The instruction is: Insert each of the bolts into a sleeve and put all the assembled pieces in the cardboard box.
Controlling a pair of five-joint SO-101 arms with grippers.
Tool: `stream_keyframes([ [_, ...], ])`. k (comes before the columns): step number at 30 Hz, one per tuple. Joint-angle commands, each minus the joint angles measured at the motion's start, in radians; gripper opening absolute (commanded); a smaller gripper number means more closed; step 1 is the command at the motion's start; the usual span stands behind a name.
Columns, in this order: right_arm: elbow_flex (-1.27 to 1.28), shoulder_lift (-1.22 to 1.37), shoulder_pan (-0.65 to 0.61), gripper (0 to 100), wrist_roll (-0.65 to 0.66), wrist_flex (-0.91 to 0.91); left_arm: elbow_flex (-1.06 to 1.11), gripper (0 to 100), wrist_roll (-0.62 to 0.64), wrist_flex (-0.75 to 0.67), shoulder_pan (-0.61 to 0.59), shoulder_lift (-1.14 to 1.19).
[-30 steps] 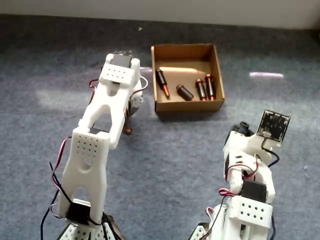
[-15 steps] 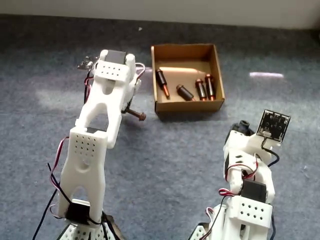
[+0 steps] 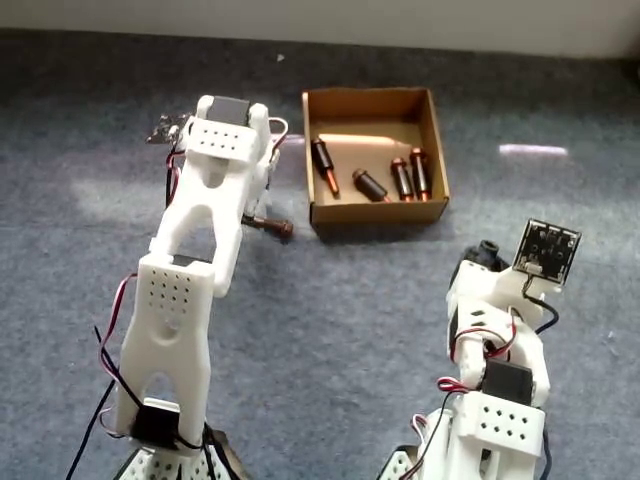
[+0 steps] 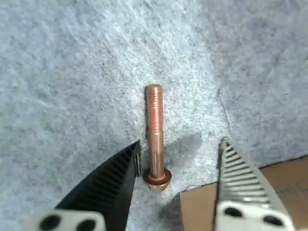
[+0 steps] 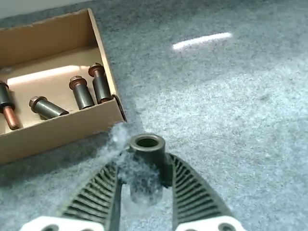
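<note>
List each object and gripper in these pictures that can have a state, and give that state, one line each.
bolt: lying on the carpet, no sleeve on it.
left gripper: open, astride the bolt.
sleeve: upright, empty, clamped.
right gripper: shut on the sleeve.
cardboard box: open-topped.
assembled pieces: four, lying in the cardboard box.
</note>
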Motion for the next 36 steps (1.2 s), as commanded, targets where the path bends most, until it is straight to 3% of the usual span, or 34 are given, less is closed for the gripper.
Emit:
stream_keyframes([
  [1, -0.005, -0.025, -0.008, 1.0, 0.011, -0.031, -0.047, 33, 0.005, 0.014, -0.001, -0.010],
  [11, -0.005, -0.025, -0.007, 1.0, 0.011, -0.031, -0.053, 33, -0.005, 0.015, -0.021, -0.018],
  [20, -0.007, -0.025, -0.005, 1.0, 0.012, -0.031, -0.082, 33, -0.338, 0.015, -0.025, -0.097],
  [24, -0.007, -0.025, -0.005, 1.0, 0.012, -0.031, -0.081, 33, -0.595, 0.015, -0.001, -0.119],
  [31, -0.008, -0.025, -0.004, 1.0, 0.012, -0.031, -0.071, 33, -1.421, 0.015, -0.021, -0.116],
  [36, -0.008, -0.025, -0.004, 1.0, 0.051, -0.031, -0.021, 33, -1.809, 0.012, -0.059, -0.122],
])
